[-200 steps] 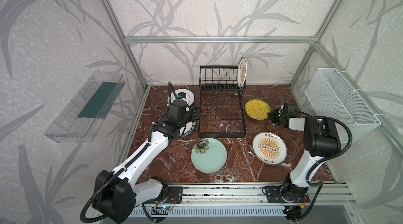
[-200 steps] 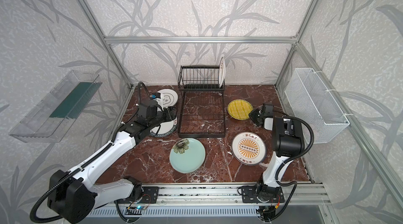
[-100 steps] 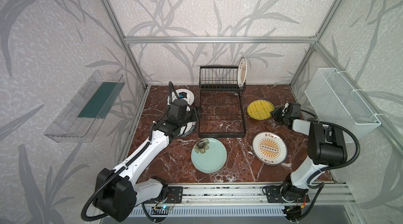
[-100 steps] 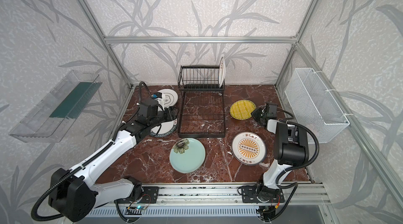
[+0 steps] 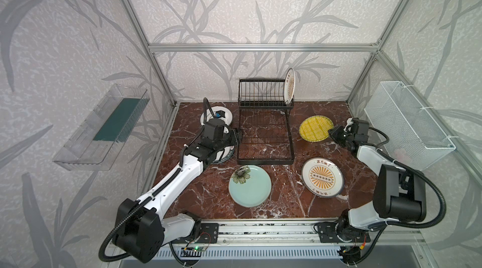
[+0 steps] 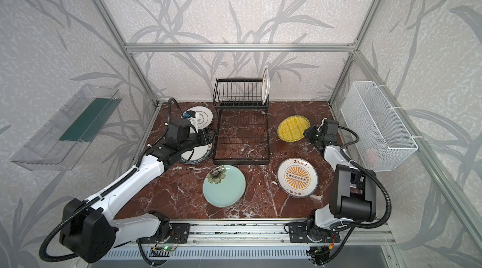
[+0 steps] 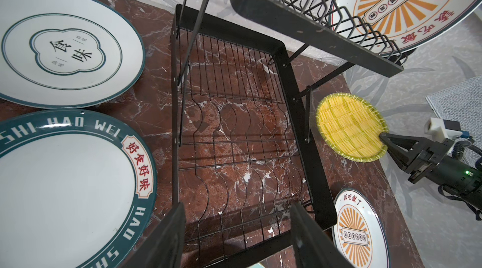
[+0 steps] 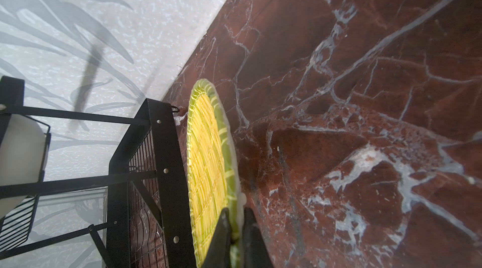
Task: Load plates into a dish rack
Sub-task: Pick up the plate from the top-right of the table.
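Red-brown marble tabletop (image 5: 287, 201), leaf-papered walls (image 5: 260, 6): beside the black wire dish rack (image 5: 260, 93), right jaws are gripping the yellow striped plate (image 5: 314, 131); left jaws released.

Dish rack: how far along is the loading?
Done: one sunburst plate stands in the upper slots of the dish rack. In hand: right tool shut on the yellow plate, at its rim; left tool open, empty. Left: mint plate, second sunburst plate, lettered-rim plate, emblem plate, all flat on the table.
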`<move>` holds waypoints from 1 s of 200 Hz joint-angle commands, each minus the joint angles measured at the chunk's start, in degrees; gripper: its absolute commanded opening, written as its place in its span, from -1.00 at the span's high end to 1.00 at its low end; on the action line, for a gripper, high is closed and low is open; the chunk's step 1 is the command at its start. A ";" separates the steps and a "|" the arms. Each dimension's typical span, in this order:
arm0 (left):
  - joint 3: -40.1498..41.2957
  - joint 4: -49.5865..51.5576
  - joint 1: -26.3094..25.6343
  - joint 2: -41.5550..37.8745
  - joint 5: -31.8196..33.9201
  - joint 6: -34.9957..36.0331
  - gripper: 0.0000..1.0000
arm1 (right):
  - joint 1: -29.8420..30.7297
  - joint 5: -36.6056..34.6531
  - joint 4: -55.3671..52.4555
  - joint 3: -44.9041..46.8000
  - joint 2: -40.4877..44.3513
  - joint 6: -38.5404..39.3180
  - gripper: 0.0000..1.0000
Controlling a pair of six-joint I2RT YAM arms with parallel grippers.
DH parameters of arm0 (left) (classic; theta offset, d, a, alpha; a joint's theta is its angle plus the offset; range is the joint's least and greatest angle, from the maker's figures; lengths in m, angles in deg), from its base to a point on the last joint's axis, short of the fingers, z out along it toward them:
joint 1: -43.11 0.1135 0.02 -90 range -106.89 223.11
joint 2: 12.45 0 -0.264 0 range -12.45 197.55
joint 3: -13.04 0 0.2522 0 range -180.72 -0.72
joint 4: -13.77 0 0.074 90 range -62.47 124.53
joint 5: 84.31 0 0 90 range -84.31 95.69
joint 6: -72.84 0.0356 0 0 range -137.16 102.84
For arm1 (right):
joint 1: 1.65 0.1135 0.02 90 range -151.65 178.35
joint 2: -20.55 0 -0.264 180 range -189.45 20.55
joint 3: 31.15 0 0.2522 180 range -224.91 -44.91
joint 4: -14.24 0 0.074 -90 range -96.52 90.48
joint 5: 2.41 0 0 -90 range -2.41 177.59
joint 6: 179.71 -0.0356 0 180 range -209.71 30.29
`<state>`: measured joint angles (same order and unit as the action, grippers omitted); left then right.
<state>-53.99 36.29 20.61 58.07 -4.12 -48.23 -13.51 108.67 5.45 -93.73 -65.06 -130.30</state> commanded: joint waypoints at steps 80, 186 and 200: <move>-2.29 -5.16 0.22 3.68 -6.62 -1.37 -0.24 | -0.06 9.56 -12.22 -3.81 11.55 8.21 1.00; -1.05 -15.08 0.18 11.31 -17.65 -6.37 -0.24 | 8.45 17.45 -8.16 -0.82 13.97 4.40 1.00; -0.97 -15.36 0.23 11.80 -18.49 -6.93 -0.24 | 10.46 18.47 -5.60 -0.18 13.36 1.87 1.00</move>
<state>-54.23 23.46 20.61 69.02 -18.74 -53.52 -5.51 123.03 -6.79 -94.67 -52.42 -124.71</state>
